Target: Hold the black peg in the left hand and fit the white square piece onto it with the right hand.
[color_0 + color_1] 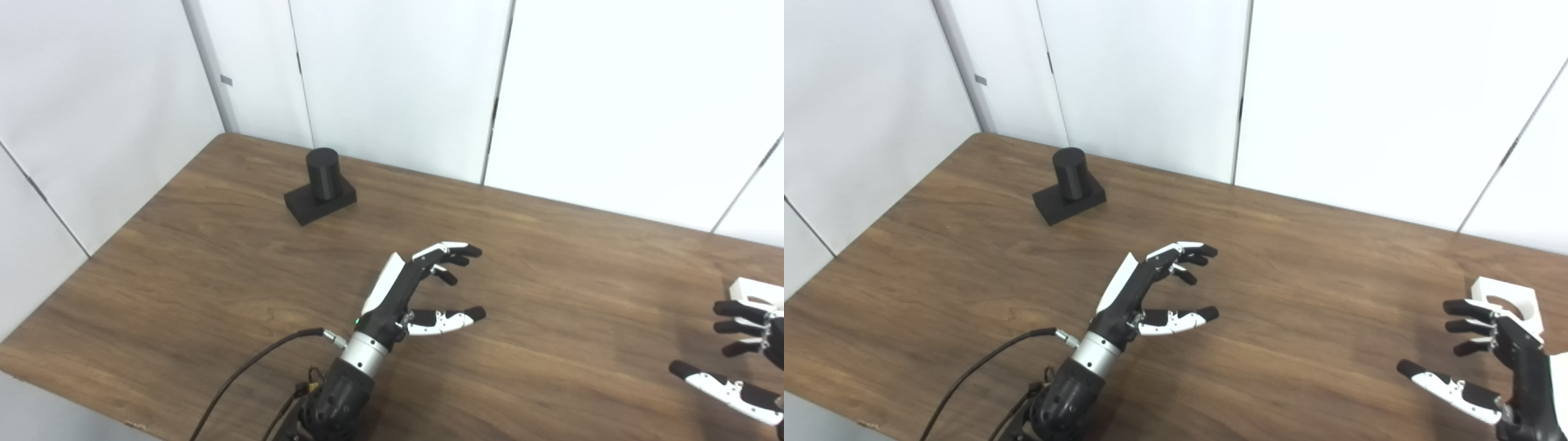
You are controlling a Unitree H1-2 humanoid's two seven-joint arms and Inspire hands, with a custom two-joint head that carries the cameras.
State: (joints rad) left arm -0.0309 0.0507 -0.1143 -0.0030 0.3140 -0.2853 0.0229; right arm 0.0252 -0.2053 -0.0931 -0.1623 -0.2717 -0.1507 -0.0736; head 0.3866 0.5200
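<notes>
Fingers (pixel 1464 318) of the empty, spread right hand (pixel 1488 355) hover beside the white square piece (pixel 1510 300).

A: What colour is the peg (pixel 1070 173)?
B: Matt black all over, block base and round post alike.
A: And the worktop (pixel 1304 275)?
B: Dark brown wood, with long grain streaks.
A: The square piece (pixel 1507 303)?
B: Plain white.
A: The hands?
B: Left hand (pixel 1151 288) is black with a white back panel; its fingers (pixel 1185 250) are white with black tips, above a silver wrist ring. Right hand (pixel 1488 355) matches in black and white.
A: Behind the worktop?
B: White wall panels (pixel 1366 92) with dark seams.
</notes>
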